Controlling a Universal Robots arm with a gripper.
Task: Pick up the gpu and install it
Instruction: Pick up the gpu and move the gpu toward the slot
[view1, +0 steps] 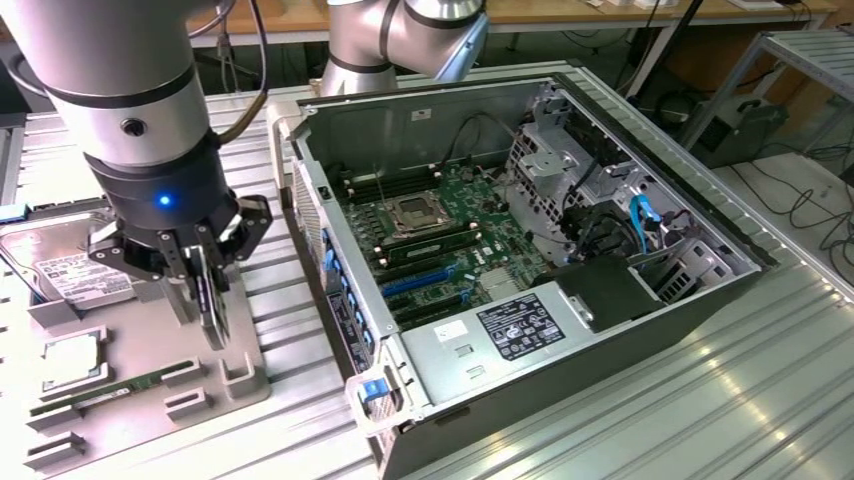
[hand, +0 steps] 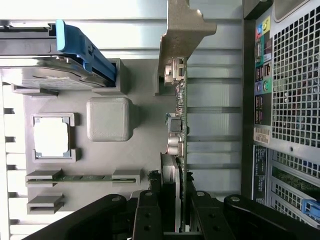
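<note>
Robot body notes:
- silver-grey cylindrical arm link (view1: 107, 60): smooth metal, fat tube, darker band at lower edge
- rounded grey joint housing (view1: 400, 30): same finish, paler end cap
- small dark round fastener (view1: 131, 127) on link's lower band
- black wrist collar (view1: 160, 180), glossy, with blue indicator light (view1: 163, 200) lit
- thin black cable (view1: 254, 60) running beside link
- matte black end effector (view1: 200, 285): bar-linkage fingers (hand: 147, 220), silver pivot screws (hand: 144, 193) at knuckles

Bright even light; glare streaks on metal table (view1: 727, 400); soft shadows
</note>
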